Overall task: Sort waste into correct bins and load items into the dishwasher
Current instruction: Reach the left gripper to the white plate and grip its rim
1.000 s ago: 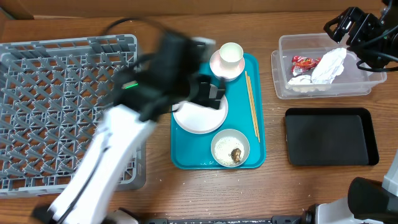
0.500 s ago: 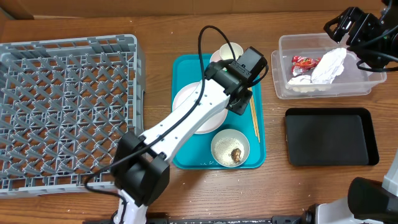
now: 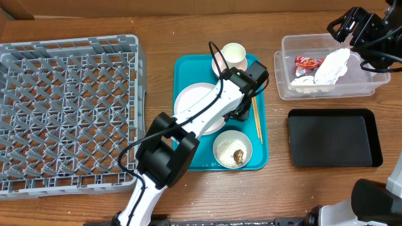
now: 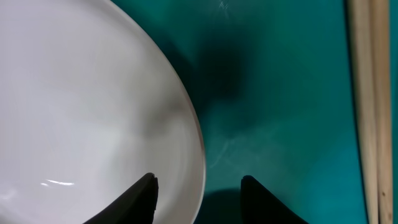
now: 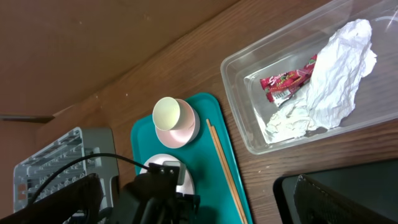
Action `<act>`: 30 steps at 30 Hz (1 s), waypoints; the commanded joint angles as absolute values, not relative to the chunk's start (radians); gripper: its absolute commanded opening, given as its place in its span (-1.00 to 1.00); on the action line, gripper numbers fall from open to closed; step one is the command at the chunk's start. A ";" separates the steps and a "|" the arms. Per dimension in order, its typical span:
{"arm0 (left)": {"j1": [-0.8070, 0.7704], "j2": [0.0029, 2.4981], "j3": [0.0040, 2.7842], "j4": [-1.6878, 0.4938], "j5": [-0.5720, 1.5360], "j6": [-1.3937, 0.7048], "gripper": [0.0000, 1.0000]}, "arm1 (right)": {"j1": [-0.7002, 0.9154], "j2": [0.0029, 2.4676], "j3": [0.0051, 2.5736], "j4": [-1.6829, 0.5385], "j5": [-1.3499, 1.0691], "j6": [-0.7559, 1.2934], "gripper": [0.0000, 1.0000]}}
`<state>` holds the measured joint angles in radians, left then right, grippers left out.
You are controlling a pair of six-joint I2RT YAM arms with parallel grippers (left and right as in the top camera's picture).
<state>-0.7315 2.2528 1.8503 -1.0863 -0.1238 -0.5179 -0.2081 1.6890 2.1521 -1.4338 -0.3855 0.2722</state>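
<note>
Straddling the rim of the plate, the left pincer stands part-open — nothing clamped yet; next: pinch, lift, carry to the dish rack; right pincer gapes empty

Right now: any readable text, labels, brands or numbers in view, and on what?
Red wrapper in the tub: white script print, too blurred to read.
Nothing else shows text: none on the plate, cup, bowl, teal tray, black tray or rack.
</note>
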 commanded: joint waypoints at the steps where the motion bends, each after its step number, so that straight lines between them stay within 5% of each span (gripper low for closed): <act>1: -0.727 2.282 1.872 -1.076 -0.122 -0.577 -0.10 | -0.209 1.680 2.162 -1.431 -0.385 0.265 1.00; 11: -0.733 2.315 1.872 -1.060 -0.120 -0.588 -0.55 | -0.209 1.680 2.162 -1.431 -0.385 0.265 1.00; 15: -0.732 2.305 1.886 -1.071 -0.122 -0.587 -0.92 | -0.209 1.680 2.162 -1.431 -0.385 0.265 1.00; 30: -0.720 2.271 2.329 -1.422 -0.160 -0.553 -0.92 | -0.209 1.680 2.162 -1.431 -0.385 0.265 1.00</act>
<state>-0.7311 2.2951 2.2127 -1.3712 -0.1467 -0.5701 -0.2081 1.6890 2.1521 -1.4338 -0.3855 0.2722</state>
